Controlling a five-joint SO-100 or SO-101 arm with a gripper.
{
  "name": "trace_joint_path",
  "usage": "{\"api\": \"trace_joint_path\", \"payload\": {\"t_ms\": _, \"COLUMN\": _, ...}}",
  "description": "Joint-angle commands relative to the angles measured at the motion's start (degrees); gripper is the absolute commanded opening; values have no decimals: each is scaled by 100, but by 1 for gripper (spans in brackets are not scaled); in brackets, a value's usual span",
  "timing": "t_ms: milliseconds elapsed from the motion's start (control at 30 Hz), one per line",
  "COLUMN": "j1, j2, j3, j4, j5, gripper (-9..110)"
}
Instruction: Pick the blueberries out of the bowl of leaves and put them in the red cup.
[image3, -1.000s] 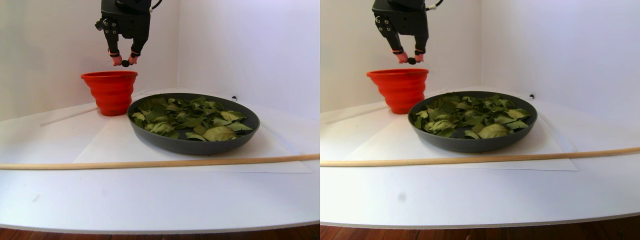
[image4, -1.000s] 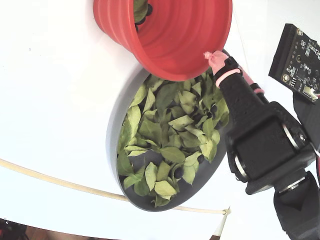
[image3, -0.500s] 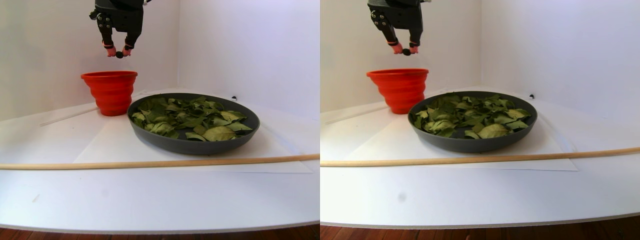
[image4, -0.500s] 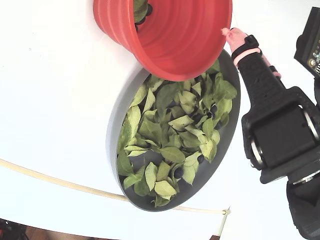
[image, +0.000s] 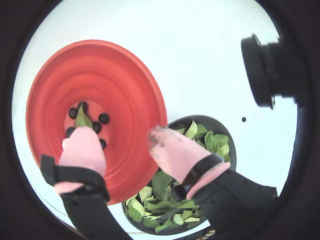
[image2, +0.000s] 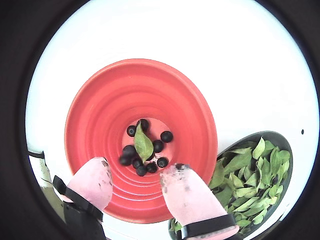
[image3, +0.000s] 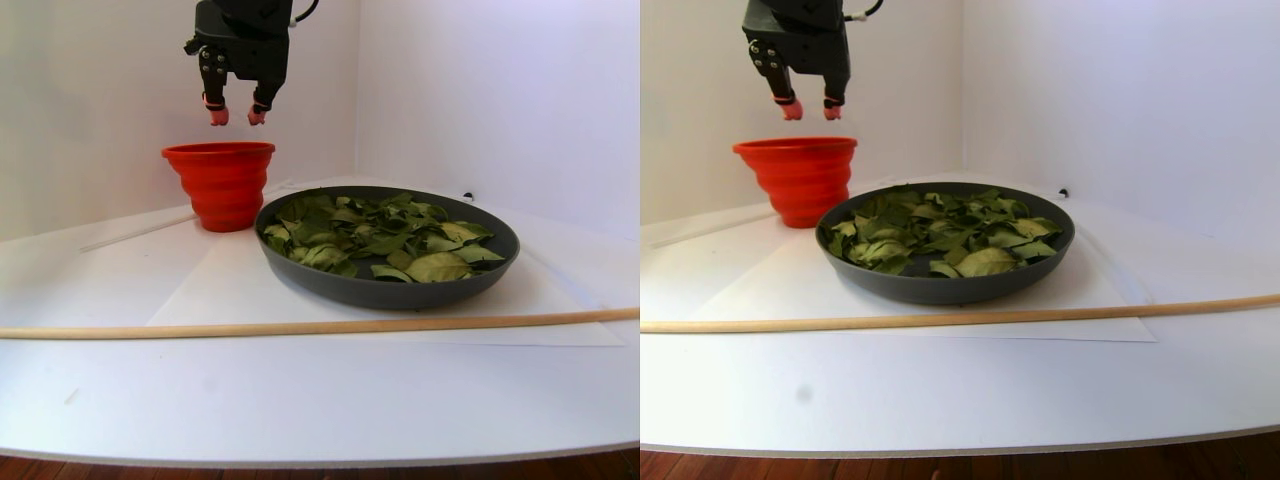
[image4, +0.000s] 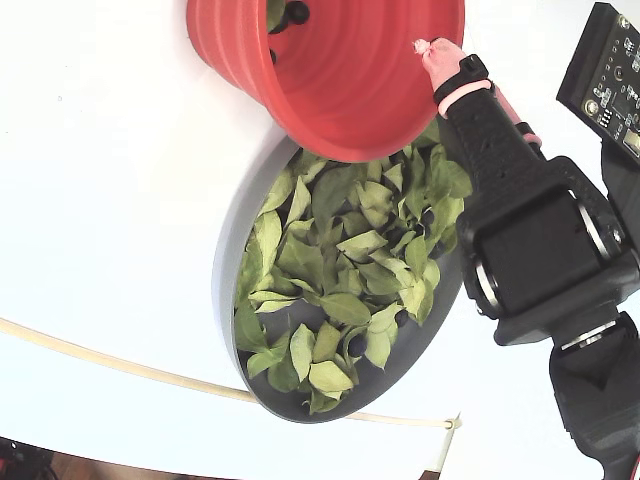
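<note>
White table (image3: 300, 400), red cup (image3: 220, 185) beside dark bowl (image3: 400, 290), wooden stick (image3: 300, 326) in front

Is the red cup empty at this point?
No. The red cup holds several blueberries and one leaf on its bottom; the open tool hovers above, empty.

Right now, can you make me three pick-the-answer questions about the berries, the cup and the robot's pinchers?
1. Where are the blueberries?
A. on the table
B. at the bottom of the red cup
C. on the wooden stick

2. What colour are the fingertips?
A. pink
B. yellow
C. blue

3. How are the gripper jaws?
A. shut on a berry
B. shut on a leaf
C. open, holding nothing

Answers: B, a wrist view shows them inside the cup with one leaf; A, both pads look pink; C, there is a clear gap between them.
</note>
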Motion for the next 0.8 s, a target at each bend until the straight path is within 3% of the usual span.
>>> {"api": "trace_joint_path", "payload": {"t_ms": 0, "j1": 97, "j2": 255, "j3": -343, "j4": -26, "j5": 44, "gripper": 19}}
{"api": "trace_joint_path", "payload": {"t_ms": 767, "j1": 1143, "j2": 826, "j3": -123, "j4": 861, "j5": 158, "gripper": 17}}
